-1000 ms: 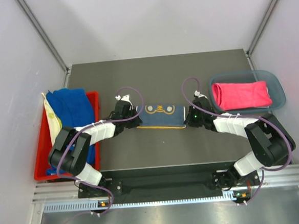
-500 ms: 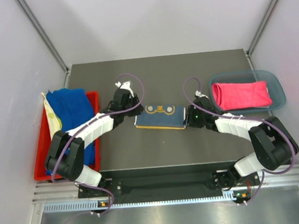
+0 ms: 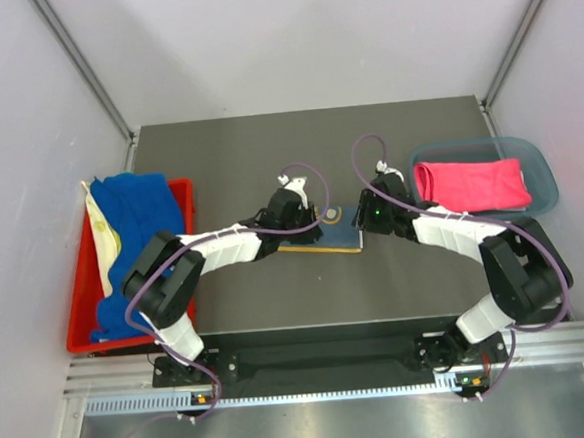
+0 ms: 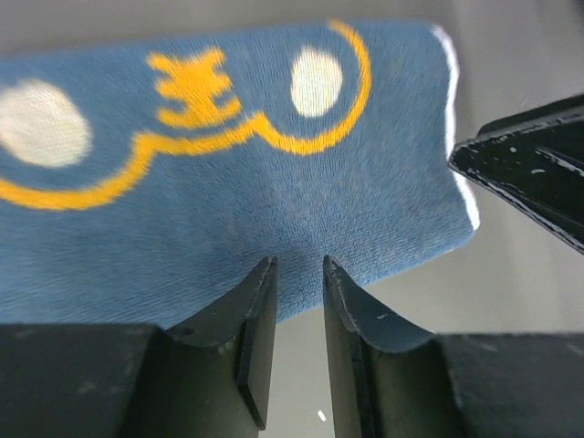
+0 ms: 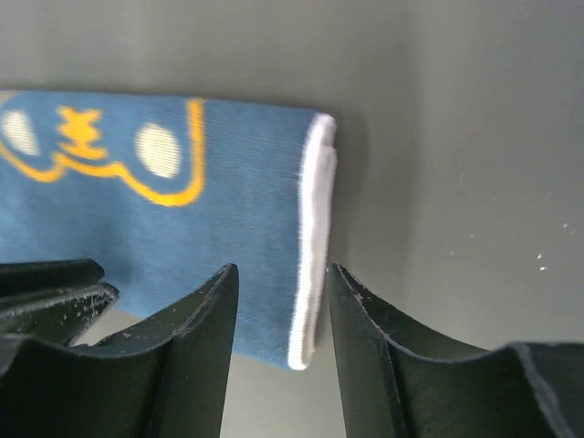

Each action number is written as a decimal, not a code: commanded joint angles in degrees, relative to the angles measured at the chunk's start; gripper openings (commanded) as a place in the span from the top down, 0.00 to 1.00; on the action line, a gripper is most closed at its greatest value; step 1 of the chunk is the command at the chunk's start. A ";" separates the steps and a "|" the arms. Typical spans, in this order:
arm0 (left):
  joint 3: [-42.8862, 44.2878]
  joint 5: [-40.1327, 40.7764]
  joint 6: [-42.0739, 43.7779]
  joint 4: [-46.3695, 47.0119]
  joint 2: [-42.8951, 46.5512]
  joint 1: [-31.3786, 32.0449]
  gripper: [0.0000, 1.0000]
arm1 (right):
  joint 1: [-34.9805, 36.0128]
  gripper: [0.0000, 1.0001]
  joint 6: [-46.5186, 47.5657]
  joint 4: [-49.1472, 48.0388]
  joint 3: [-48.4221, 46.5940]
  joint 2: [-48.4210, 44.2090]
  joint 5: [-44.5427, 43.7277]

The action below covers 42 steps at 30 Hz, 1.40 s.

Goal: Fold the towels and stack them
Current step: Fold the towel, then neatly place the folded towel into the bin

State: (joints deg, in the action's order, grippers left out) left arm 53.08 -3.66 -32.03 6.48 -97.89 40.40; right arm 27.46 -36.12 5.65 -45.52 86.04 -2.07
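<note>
The navy towel (image 3: pixel 338 228) is seen folded at mid-table (image 3: pixel 267 151), yellow trim along its near edge. The left gripper (image 4: pixel 298 265) is poised at that near edge, fingers parted by a narrow slit, nothing pinched. The right gripper (image 5: pixel 281 272) is set over the white-hemmed right end, jaws half apart, nothing gripped. A pink towel (image 3: pixel 470 186) is laid in the bin (image 3: pixel 541 161); blue (image 3: pixel 136 215) and cream (image 3: pixel 101 237) towels are heaped on the tray (image 3: pixel 183 202).

The right gripper (image 5: pixel 283 274) is hovering, jaws standing apart, over the white-trimmed end of the navy towel (image 5: pixel 137 210) lying flat on the bench (image 5: pixel 456 137).
</note>
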 commanded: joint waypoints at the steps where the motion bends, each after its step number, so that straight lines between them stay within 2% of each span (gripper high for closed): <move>1: -0.60 -0.73 -1.81 6.17 -1.69 1.17 0.69 | -0.31 0.55 -0.44 0.94 -2.29 2.29 -1.36; 7: -2.54 -0.12 -2.77 7.05 -2.57 2.14 0.70 | 0.31 0.54 -1.23 0.85 -2.12 5.36 -1.45; 10: -3.16 0.14 -2.95 7.32 -2.66 2.66 0.70 | 1.10 0.50 -1.85 0.77 -2.56 6.42 -2.15; 19: -4.12 0.76 -4.00 8.11 -3.28 3.72 0.72 | 3.56 0.52 -3.78 1.64 -4.84 8.62 -3.91; 25: -4.48 1.11 -4.44 8.64 -2.40 4.33 0.73 | 4.44 0.60 -3.96 2.87 -5.90 10.11 -4.88; 30: -3.43 2.86 -4.71 6.01 0.67 4.42 0.73 | 5.14 0.79 -2.91 5.07 -8.36 11.69 -5.93; 35: 1.49 9.01 -4.00 -5.21 9.45 4.42 0.72 | 5.23 1.00 0.86 10.67 -11.86 11.78 -8.30; 38: 5.45 11.92 -2.95 -13.21 15.08 4.42 0.72 | 5.41 1.00 4.28 14.47 -15.11 11.35 -11.29; 42: 7.74 13.85 -0.41 -20.86 23.59 4.42 0.72 | 5.32 1.00 9.04 21.23 -18.81 9.50 -19.79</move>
State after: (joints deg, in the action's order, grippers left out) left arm 57.98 6.48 -34.96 -5.67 -81.01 44.62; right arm 31.92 -32.29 20.58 -60.01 97.32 -13.28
